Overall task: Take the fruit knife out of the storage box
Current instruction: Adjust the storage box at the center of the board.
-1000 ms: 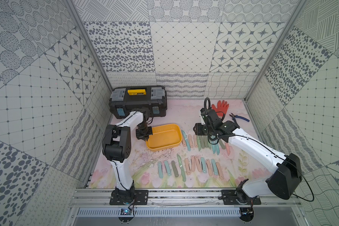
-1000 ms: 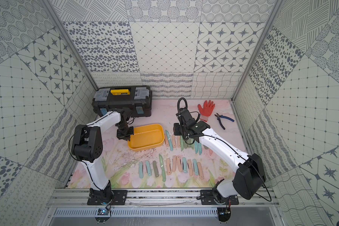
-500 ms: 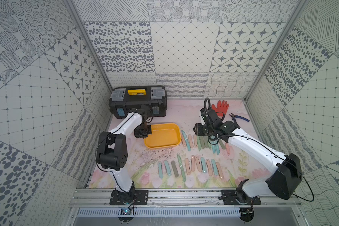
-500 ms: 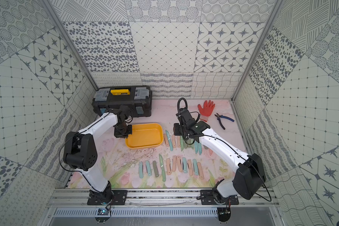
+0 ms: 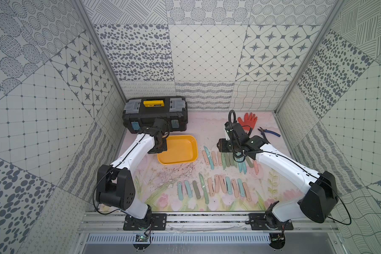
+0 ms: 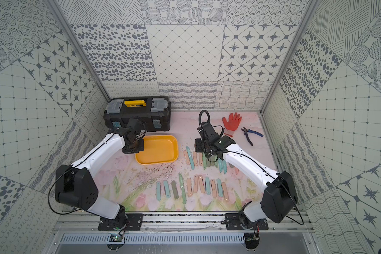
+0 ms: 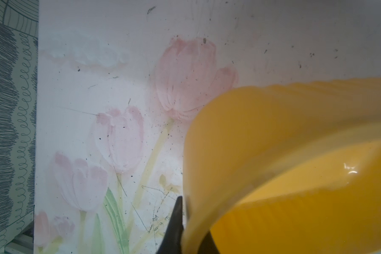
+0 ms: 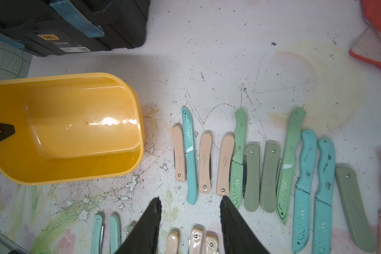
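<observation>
Nearest the rail, on the flower-printed table mat (image 5: 158, 195): a row of slim pastel plastic fruit knives (image 5: 213, 188), teal, green and peach, laid side by side, some folded, some sheathed. Just beyond, a second such row (image 5: 227, 159), partly under the right arm. Left of that far row and just beside it, the storage box (image 5: 178, 151): a shallow yellow plastic tub, rectangular with rounded corners, lidless, glossy inside, only its own bare floor on show. All knives in view outside it, on the mat.

Left gripper (image 5: 161, 150) at the tub's left rim, closed down hard on the wall, with one black finger (image 7: 176, 222) outside and its partner inside, as seen from the left wrist. Flat or tipped: impossible to tell. Right gripper (image 8: 190, 199) roughly half open, gripping nothing, hanging over the left end of the far row.

Against a second back: a small shift of the tub leftward and toward the back wall, still clamped by the same rim. Left elbow swung down toward the rail. Right arm and both rows unmoved.

Farthest back: a black plastic toolbox with a yellow handle (image 5: 155, 114) by the left wall, then an orange work glove (image 5: 248, 119) and blue-handled pliers (image 5: 269, 133) toward the right.
</observation>
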Motion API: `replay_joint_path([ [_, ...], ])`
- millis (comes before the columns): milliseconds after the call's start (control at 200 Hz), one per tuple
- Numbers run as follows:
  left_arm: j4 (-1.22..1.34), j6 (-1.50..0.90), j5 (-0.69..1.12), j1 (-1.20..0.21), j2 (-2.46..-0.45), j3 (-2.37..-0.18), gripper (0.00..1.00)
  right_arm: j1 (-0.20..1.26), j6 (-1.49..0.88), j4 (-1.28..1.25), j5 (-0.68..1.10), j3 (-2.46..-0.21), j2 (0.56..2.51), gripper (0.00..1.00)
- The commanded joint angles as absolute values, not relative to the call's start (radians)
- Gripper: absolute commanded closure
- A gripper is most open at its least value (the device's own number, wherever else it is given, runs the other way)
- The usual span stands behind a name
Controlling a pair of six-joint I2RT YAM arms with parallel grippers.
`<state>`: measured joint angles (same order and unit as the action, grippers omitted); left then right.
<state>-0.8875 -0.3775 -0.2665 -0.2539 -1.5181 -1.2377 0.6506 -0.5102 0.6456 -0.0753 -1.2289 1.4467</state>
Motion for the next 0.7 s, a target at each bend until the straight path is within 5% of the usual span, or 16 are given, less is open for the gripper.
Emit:
replay_joint_path([
  [0, -0.715, -0.319, -0.362, -0.28, -1.42, -1.153, 1.0, 0.653, -0.523, 0.614, -0.074, -1.23, 1.457, 0.53],
  [690, -0.758, -0.256, -0.283, -0.295, -1.459, -1.168, 1.0, 0.652, -0.529, 0.615, -0.063, -1.233, 1.475, 0.53],
])
